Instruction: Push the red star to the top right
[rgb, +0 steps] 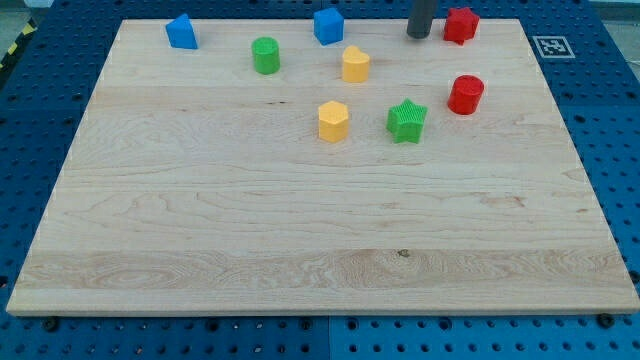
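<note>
- The rod was cut off by the view's top edge; only its lower stretch down to my tip (418, 36) showed.
- The red star (461, 24) sat just right of that tip; whether they touched could not be told.
- The table top (300, 220) had its lower corners showing above the view's bottom edge.
- The printed square marker (551, 46) was too small to read.

Blocks on board: 2 red (461, 24) (465, 95); 2 blue (181, 32) (328, 26); 2 green (265, 55) (407, 121); 2 yellow (355, 64) (333, 121). Total: 8.
</note>
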